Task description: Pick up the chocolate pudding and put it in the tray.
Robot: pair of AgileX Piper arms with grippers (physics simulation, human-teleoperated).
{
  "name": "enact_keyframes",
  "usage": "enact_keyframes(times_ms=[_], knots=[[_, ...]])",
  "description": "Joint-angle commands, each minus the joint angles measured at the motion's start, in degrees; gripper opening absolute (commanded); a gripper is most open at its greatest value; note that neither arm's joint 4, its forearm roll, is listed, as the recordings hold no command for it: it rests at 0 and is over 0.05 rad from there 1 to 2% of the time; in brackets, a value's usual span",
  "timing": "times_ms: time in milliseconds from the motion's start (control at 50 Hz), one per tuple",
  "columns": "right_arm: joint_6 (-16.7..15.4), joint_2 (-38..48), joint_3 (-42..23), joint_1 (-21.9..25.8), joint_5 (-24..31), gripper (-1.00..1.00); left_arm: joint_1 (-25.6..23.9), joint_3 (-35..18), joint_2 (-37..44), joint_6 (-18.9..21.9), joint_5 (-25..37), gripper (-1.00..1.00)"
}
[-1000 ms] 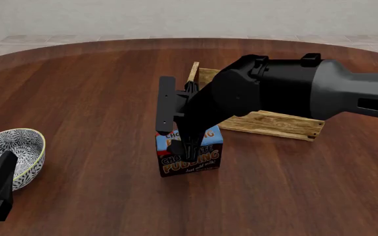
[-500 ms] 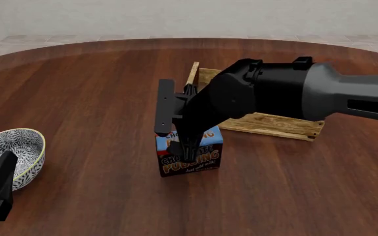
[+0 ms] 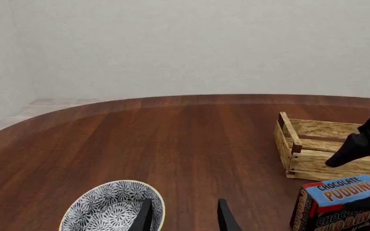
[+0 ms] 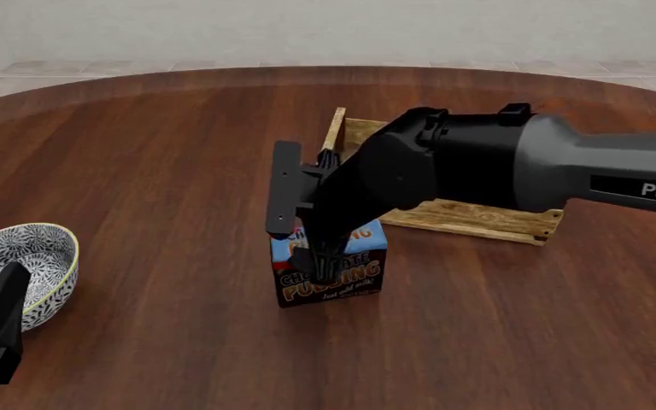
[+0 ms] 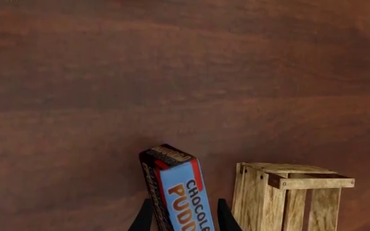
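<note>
The right hand (image 4: 319,260) reaches down over the chocolate pudding (image 4: 345,272), a finger on each broad face, though real grip cannot be told. The carton stands upright on the surface (image 4: 168,171) just before the tray (image 4: 499,218), orange lettering on its brown lower face, blue band on top.

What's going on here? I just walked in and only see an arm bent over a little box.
The right gripper is down over the chocolate pudding, its fingers on either side of the carton, which stands upright on the table. Whether the grip has closed is unclear. The tray sits just behind the carton with nothing visible in it. The left gripper waits open near the patterned bowl, holding nothing.
</note>
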Motion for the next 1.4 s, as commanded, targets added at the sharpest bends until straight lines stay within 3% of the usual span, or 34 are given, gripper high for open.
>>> enact_keyframes(times_ms=[20, 1400], knots=[[0.3, 0.3, -0.2, 0.1, -0.1, 1.0, 0.0, 0.0, 0.0, 0.0, 0.0, 1.0], [2.6, 2.9, -0.5, -0.2, -2.7, 1.0, 0.0, 0.0, 0.0, 0.0, 0.0, 1.0]])
